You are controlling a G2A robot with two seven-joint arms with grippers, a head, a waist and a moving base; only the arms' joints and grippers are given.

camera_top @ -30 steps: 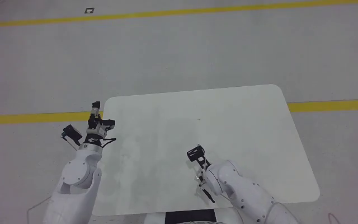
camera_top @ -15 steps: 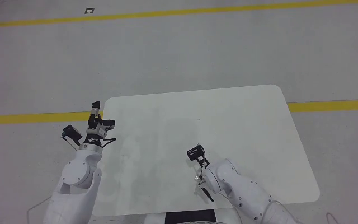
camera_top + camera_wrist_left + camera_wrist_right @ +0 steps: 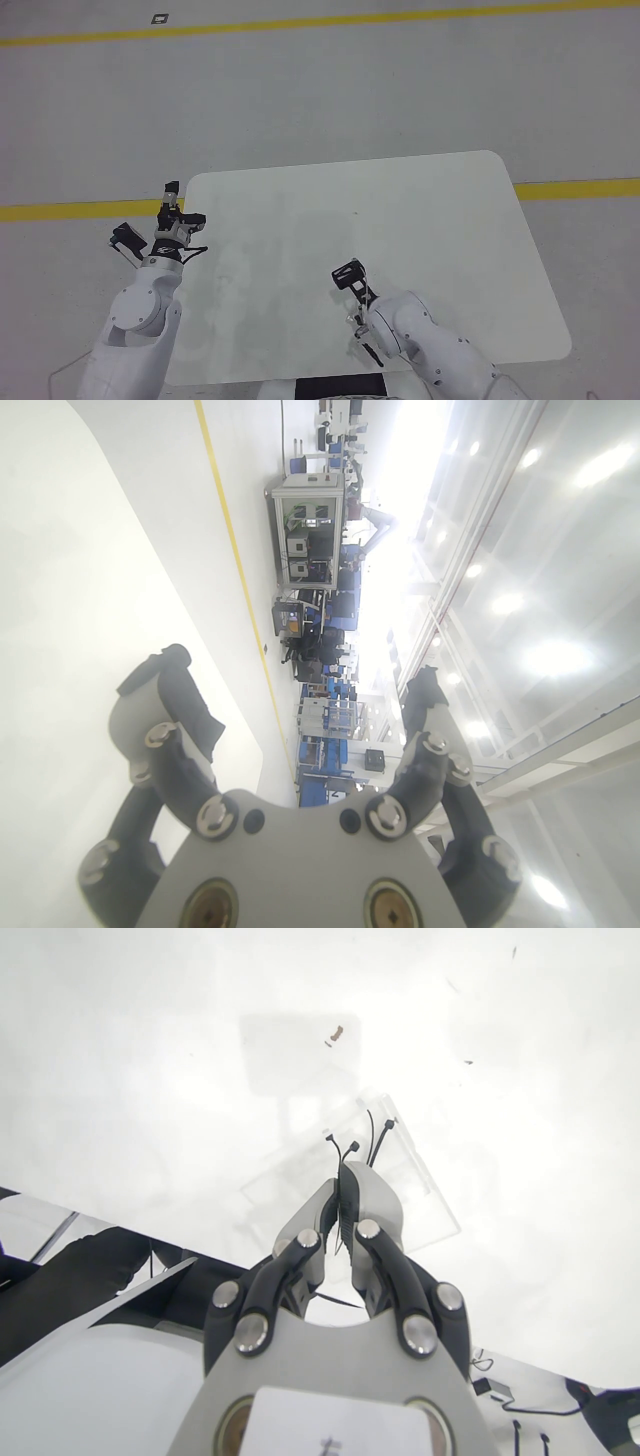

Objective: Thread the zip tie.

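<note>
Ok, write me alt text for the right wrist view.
The right gripper is shut on a black zip tie, whose two ends stick out past the fingertips. Beyond it a clear tray lies on the white table, and a second tie shows close by.

Left arm (image 3: 140, 310): held bent at the elbow, with the wrist turned outward.
Left gripper (image 3: 297, 672): fingers are spread wide apart.
Right arm (image 3: 425, 340): kept folded, with the wrist angled downward.
Right gripper (image 3: 342, 1178): fingers are pressed together; a thin black zip tie (image 3: 341, 1228) is pinched between the pads and protrudes just past the tips.
</note>
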